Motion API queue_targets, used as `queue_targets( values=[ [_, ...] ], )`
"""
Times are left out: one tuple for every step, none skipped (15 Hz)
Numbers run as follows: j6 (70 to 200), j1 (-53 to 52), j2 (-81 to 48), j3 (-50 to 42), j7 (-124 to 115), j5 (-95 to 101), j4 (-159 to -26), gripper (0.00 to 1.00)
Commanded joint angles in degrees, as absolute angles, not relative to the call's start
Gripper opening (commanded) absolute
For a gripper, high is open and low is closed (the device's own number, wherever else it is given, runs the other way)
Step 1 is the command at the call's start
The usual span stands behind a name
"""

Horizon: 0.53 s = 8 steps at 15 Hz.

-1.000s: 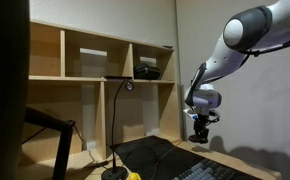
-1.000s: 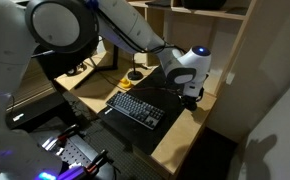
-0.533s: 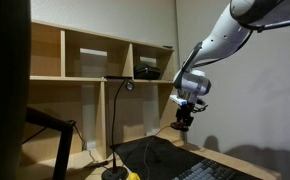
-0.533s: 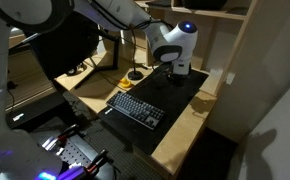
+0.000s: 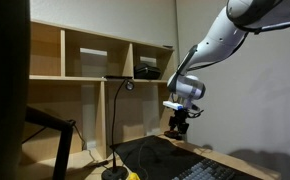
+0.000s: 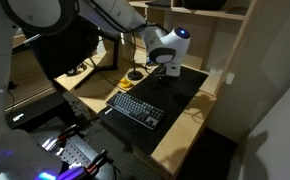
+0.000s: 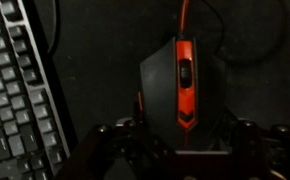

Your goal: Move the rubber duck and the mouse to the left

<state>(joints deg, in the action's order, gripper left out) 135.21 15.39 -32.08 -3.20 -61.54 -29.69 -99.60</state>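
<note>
The mouse is black with an orange stripe over its wheel, and its cable runs away from it. In the wrist view it is above the dark mat between the two fingers of my gripper. The fingers are closed on the sides of the mouse, holding it. In both exterior views the gripper hangs over the mat and hides the mouse. The rubber duck is a tiny yellow spot at the bottom edge next to the lamp base, well away from the gripper.
A dark keyboard lies close beside the mouse. A black lamp with a round base stands at the mat's end. Wooden shelves rise behind the desk. The desk edge lies past the keyboard.
The arm has swung along the desk towards the lamp, rising at first, and the gripper is now higher over the mat.
</note>
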Motion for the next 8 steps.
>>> queue_targets(
  values=[
    [128.7, 13.7, -31.6, -1.4, -56.8, -31.4, -102.1, 0.44],
    [126.8, 13.0, -31.0, -0.7, -55.8, -31.9, -103.4, 0.44],
    [125.3, 12.4, -30.7, -0.4, -54.5, -31.9, -104.2, 0.44],
    [124.8, 11.6, -30.3, -0.7, -54.5, -31.9, -104.9, 0.44],
    [124.0, 11.1, -30.1, -1.3, -55.0, -31.7, -104.9, 0.44],
    [125.4, 10.1, -32.1, -2.1, -56.7, -31.2, -102.8, 0.69],
    [125.1, 9.8, -32.0, -2.1, -56.7, -31.1, -103.0, 0.69],
    [125.0, 9.6, -32.0, -2.1, -56.7, -31.1, -103.0, 0.69]
  ],
)
